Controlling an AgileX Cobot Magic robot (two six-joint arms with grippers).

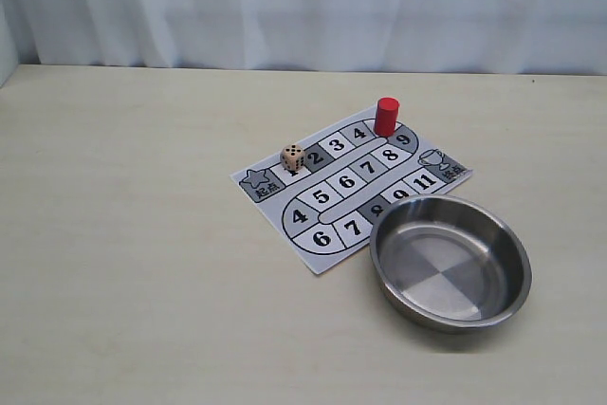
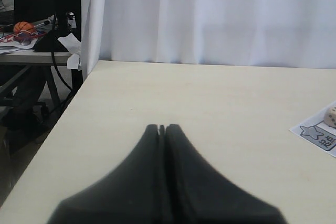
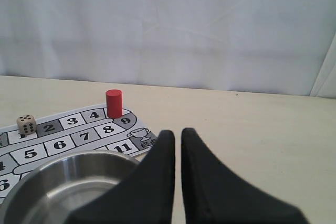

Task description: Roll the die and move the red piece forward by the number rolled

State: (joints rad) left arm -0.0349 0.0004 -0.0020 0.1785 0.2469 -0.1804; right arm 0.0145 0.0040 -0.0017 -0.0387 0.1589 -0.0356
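Two task things stand on the printed paper game board (image 1: 322, 236) in the exterior view. The small tan wooden die with dark pips (image 1: 293, 158) rests on the square numbered 1, next to the star square. The glossy red cylindrical piece (image 1: 386, 116) stands upright at the far bend of the track, just past square 4. The round stainless steel bowl (image 1: 450, 263) is empty and overlaps the board's near right edge. No arm shows here. Judging by this layout, I cannot tell whether a roll has been made or the piece advanced; nothing is in hand.

In the left wrist view, the left gripper (image 2: 161, 128) has its black jaws pressed together on nothing, above bare table. The die (image 2: 332, 116) peeks in at the frame edge on the board's star corner (image 2: 315, 132), well apart from the jaws.

In the right wrist view, the right gripper (image 3: 174, 132) shows only a thin slit between its jaws, and it holds nothing. The bowl (image 3: 79, 154) lies just beside it. Beyond the bowl, the red piece (image 3: 114, 103) and the die (image 3: 26, 124) are well apart from the tips, the piece being the nearer.
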